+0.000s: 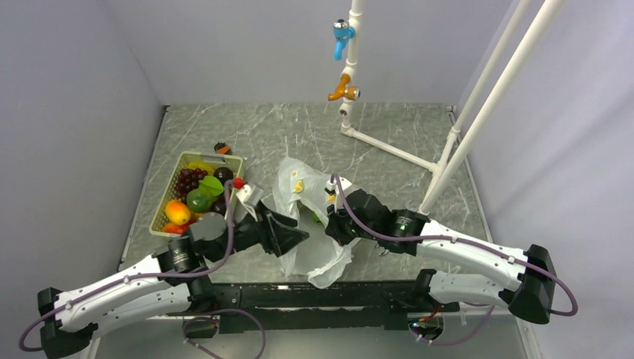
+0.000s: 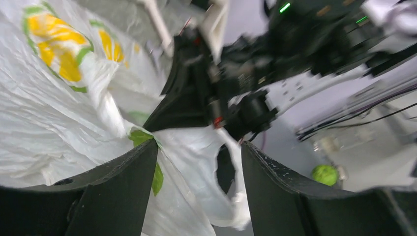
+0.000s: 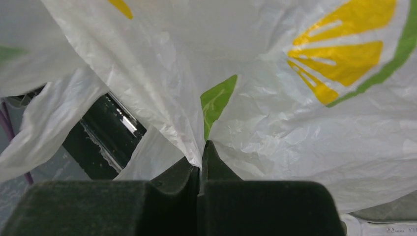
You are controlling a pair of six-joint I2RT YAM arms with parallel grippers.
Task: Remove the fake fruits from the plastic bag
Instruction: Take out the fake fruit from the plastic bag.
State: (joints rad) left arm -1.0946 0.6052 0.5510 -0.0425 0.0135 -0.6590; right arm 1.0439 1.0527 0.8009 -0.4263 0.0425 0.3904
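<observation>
The right end effector is clenched on a fold of the plastic bag, its fingers pressed together with only thin film between them. The left end effector is spread wide and grips nothing. Crumpled bag film lies in its gap, but contact cannot be told. The bag rests mid-worktop. The fake fruits lie in a tray beside the bag, on the left arm's side.

Plain grey walls, marbled grey tabletop
</observation>
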